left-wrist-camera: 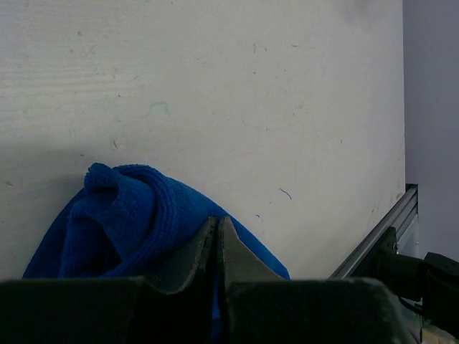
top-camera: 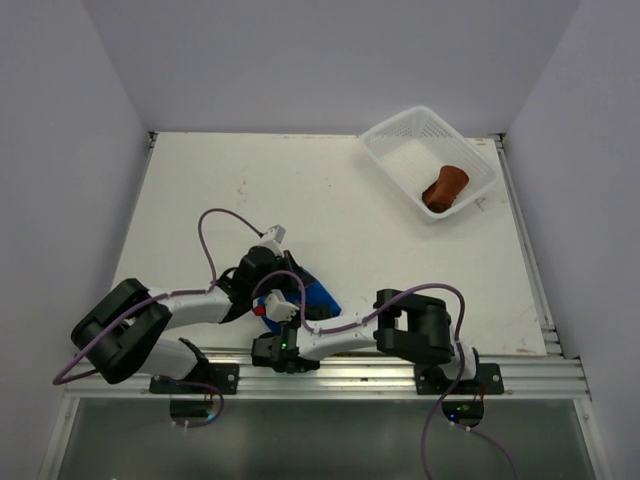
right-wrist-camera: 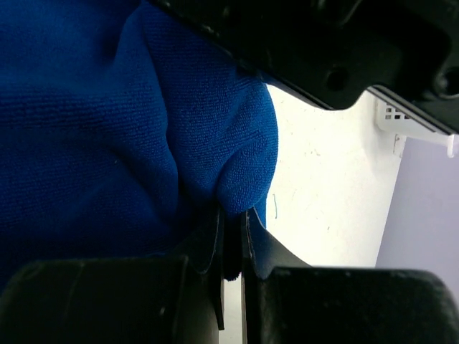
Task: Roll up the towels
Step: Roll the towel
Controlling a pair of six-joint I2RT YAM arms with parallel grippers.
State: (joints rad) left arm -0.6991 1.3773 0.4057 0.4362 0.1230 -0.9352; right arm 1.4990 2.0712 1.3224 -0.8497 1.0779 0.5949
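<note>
1. The blue towel [top-camera: 320, 296] is a bright royal-blue, fine-looped cloth. It is bunched into soft, rounded folds and is not flat.
2. It lies on the white table [top-camera: 300, 190], well apart from the white mesh basket [top-camera: 395, 140]. It sits to the basket's left, towards the near edge where the arms are mounted.
3. Both wrists cover most of the blue towel from above. The part that shows tapers diagonally, running away from the basket's side towards the near edge. Its full long axis cannot be made out.
4. The rust-brown towel [top-camera: 445, 187] lies inside the basket as a short, thick roll. Its long axis is slanted, with one end nearer the basket's far right rim and the other nearer its near left wall.
5. The left arm [top-camera: 190, 305] is folded low, its forearm reaching towards the basket's side. The left gripper [left-wrist-camera: 217, 228] has its fingers pressed together at the towel's far edge. Whether cloth is nipped between them cannot be told.
6. The right arm [top-camera: 340, 340] is bent back on itself, with its forearm pointing away from the basket. The right gripper [right-wrist-camera: 231, 215] is clamped on a bulging fold of the blue towel.
</note>
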